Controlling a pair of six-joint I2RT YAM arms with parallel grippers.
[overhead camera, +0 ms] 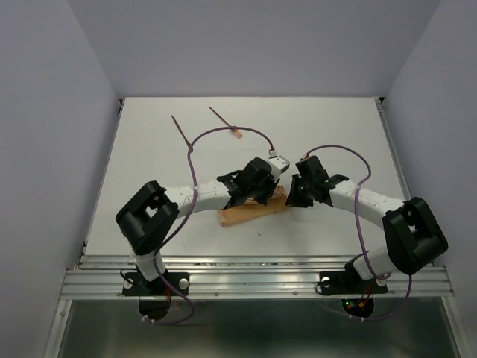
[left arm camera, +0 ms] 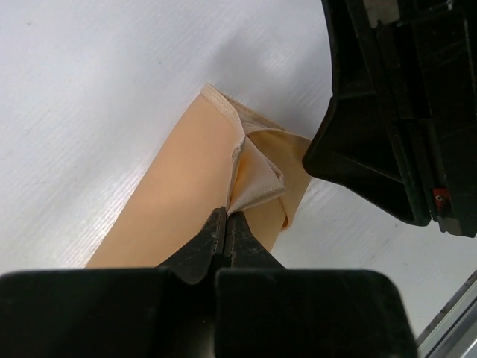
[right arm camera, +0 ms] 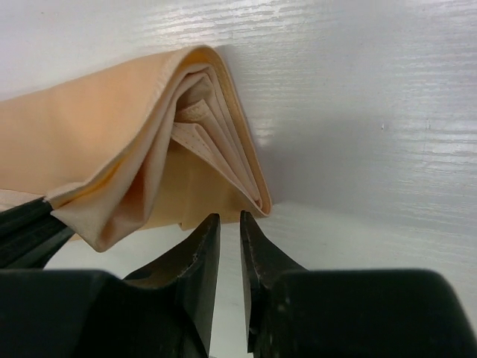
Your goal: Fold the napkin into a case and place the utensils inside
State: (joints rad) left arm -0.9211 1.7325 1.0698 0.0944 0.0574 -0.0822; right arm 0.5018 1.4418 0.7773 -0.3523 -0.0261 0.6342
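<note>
The tan napkin (overhead camera: 250, 211) lies folded into a narrow oblong case on the white table, between my two grippers. My left gripper (overhead camera: 264, 195) is shut on a raised inner flap of the napkin (left arm camera: 179, 201), pinching it at the fingertips (left arm camera: 226, 216). My right gripper (overhead camera: 298, 198) is at the case's right end, its jaws slightly apart and empty (right arm camera: 229, 220), just short of the layered folded edge (right arm camera: 223, 134). The two reddish-brown utensils lie at the far left of the table: a plain stick (overhead camera: 179, 130) and a fork (overhead camera: 226, 124) with a paler head.
The right arm's black body (left arm camera: 402, 112) is close beside the left gripper. The left gripper's fingers (right arm camera: 26, 227) show at the left edge of the right wrist view. A metal rail (overhead camera: 253, 276) runs along the table's near edge.
</note>
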